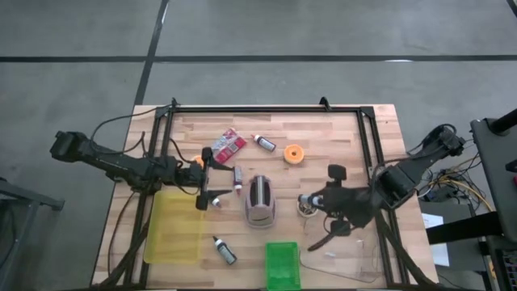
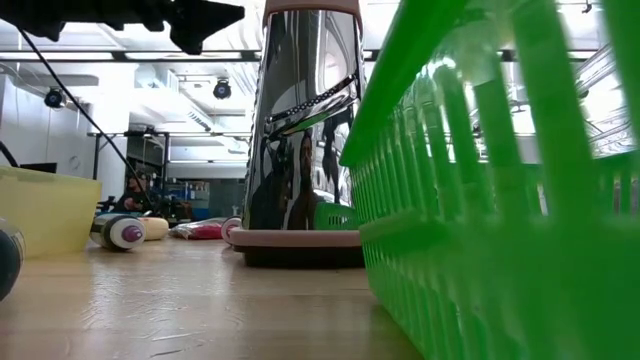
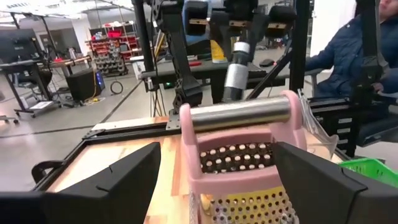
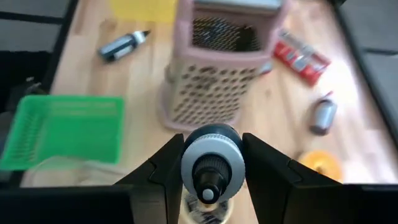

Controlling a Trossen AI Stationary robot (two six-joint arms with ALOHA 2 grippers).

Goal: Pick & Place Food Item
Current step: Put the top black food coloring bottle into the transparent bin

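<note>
Small grey-and-white capped bottle (image 4: 210, 163) sits clamped between the right gripper (image 4: 210, 171) jaws, over the desk (image 1: 339, 133) just right of the pink-framed metal box grater (image 1: 259, 202); prob. light, stiff, slick plastic; round body, so hold mid-barrel; left gripper (image 1: 203, 179) jaws wide, empty, left of grater.

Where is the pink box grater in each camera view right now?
High view: the pink box grater stands at table centre, between the two arms.
Low view: centre, filling the height of the picture, just left of the green basket.
Left wrist view: centre, close ahead, steel handle on top.
Right wrist view: upper centre, beyond the bottle held in the right gripper.
Shared landmark: the green basket, which shows in every view.
</note>
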